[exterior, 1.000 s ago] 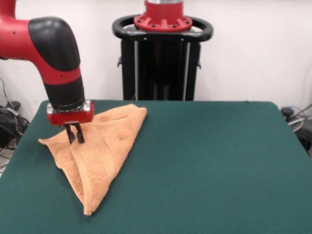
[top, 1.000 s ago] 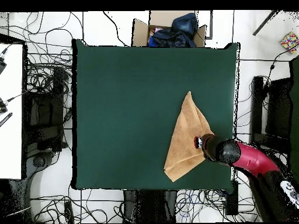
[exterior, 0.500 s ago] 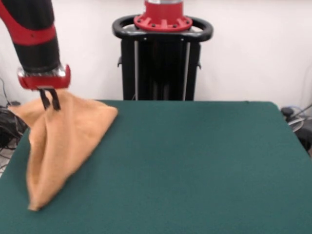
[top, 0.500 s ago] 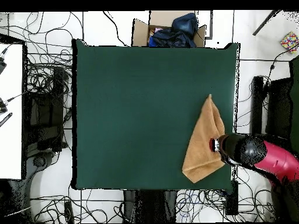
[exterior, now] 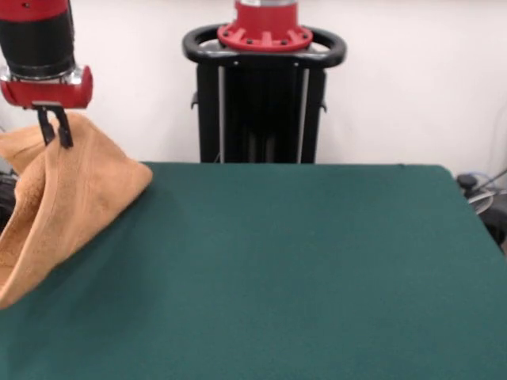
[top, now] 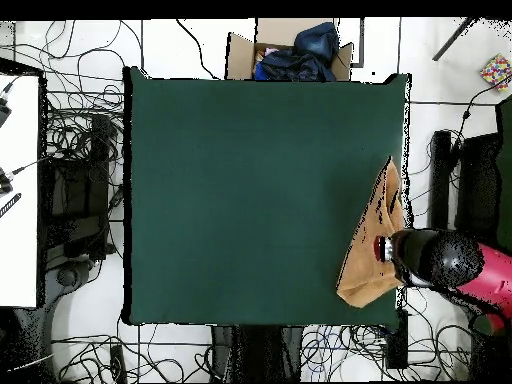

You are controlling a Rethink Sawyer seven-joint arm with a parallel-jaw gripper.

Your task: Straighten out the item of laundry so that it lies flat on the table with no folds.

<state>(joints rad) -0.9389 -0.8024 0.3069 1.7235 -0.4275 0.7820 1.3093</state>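
Note:
The item of laundry (exterior: 67, 198) is a light-orange terry towel, folded and bunched. It hangs lifted at the table's left edge in the front view, its lower part still trailing on the green table (exterior: 301, 269). My gripper (exterior: 54, 131) is shut on the towel's top fold, well above the surface. From overhead the towel (top: 368, 250) lies along the table's right edge (top: 403, 150), with the gripper (top: 383, 248) and the red and black arm over it.
A cardboard box with dark clothes (top: 290, 50) sits beyond the table's top edge in the overhead view. Cables cover the floor around the table. The black pedestal frame (exterior: 264, 95) stands behind the table's far side.
The gripper has risen and pulled the towel sideways toward the table's edge. The towel left the middle area and now partly hangs at the edge.

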